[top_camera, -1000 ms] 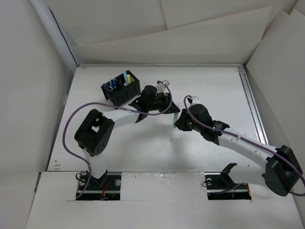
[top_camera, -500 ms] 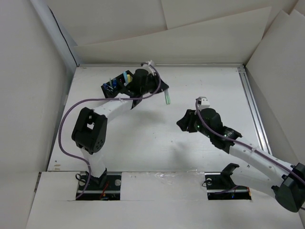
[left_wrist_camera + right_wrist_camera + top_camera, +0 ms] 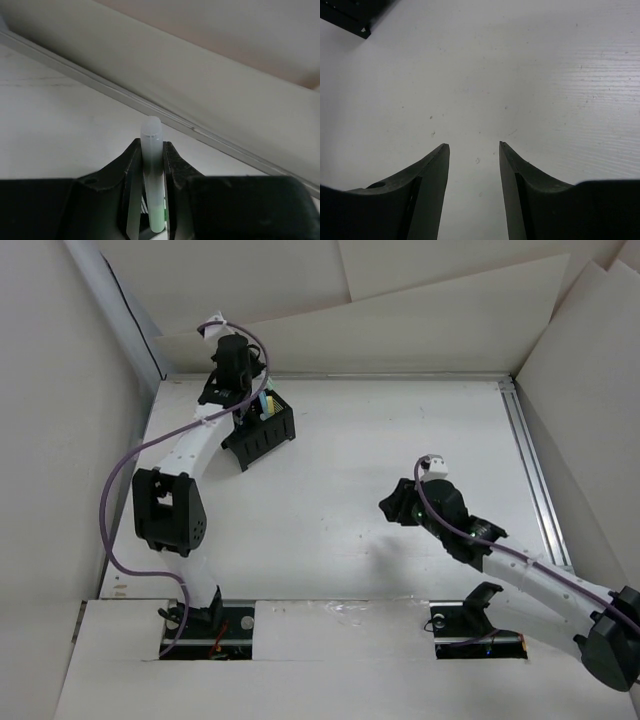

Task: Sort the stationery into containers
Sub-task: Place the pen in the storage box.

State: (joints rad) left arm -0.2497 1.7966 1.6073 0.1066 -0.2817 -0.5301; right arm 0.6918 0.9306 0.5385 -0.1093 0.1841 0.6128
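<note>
Left jaws clamp the green highlighter [image 3: 151,172], pale end sticking out.

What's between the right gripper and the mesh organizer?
Nothing: only bare white table separates the right gripper from the mesh organizer, as the top external view shows.

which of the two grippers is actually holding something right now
The left gripper, shut on a green highlighter with a pale cap. The right gripper is open, with only bare table showing between its fingers.
</note>
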